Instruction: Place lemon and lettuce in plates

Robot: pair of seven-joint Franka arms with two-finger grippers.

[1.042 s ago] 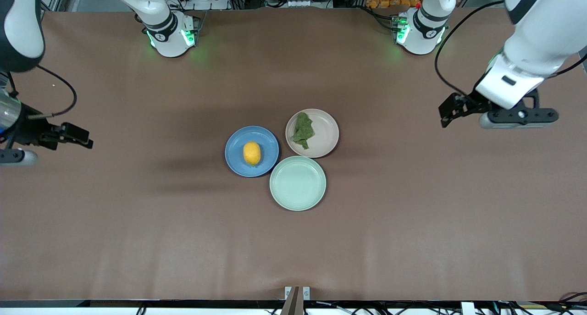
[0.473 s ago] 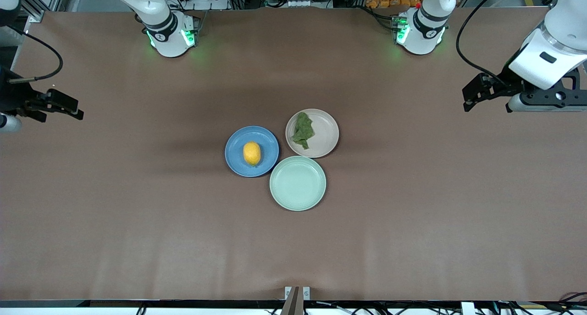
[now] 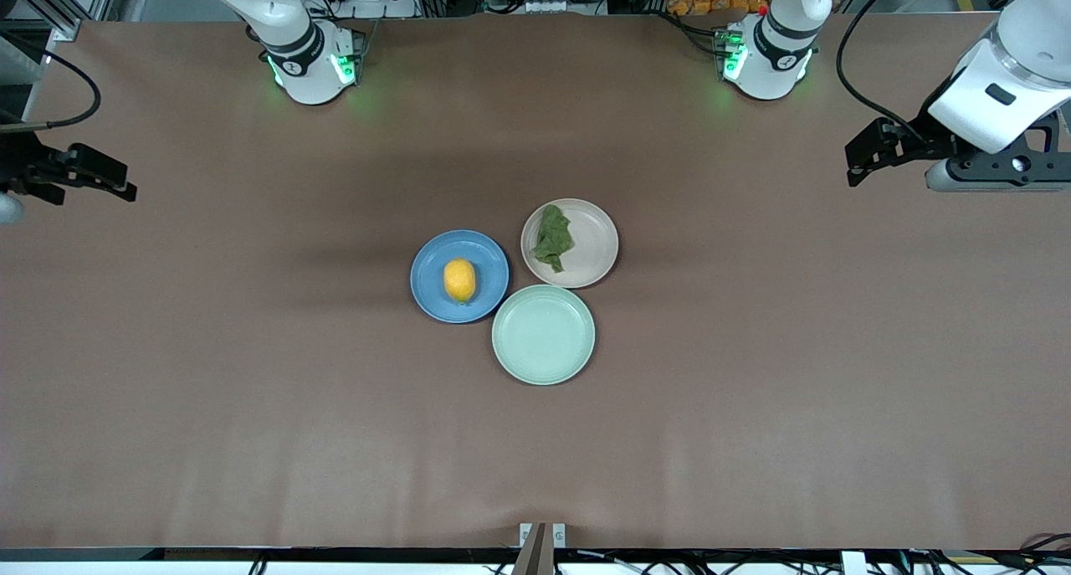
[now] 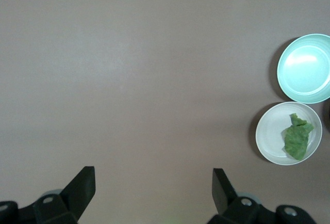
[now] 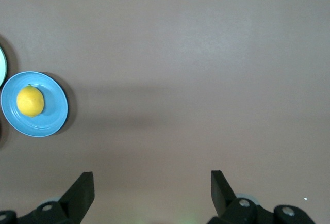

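Lemon: the lemon (image 3: 459, 280) is seen lying in the middle of the blue plate (image 3: 485, 261), clear of the rim.
Lettuce: the lettuce (image 3: 553, 238) is found in the beige-pink plate (image 3: 596, 244), crumpled toward that plate's ten o'clock edge.
Plates: three are clustered mid-table; the blue plate sits at nine o'clock of the cluster, the beige-pink plate at one o'clock, the mint-green plate (image 3: 543, 334) at six o'clock, nearest the front camera, bare. Rims are nearly touching.
Left gripper: the left gripper (image 4: 153, 190) is held high over bare table at the left arm's end, well apart from the plates; its fingers are spread wide, nothing between them.
Right gripper: the right gripper (image 5: 152, 189) is held over bare table at the right arm's end, well apart from the blue plate; fingers are parted wide, nothing gripped.
Table: a brown table (image 3: 753, 391) is seen under everything.
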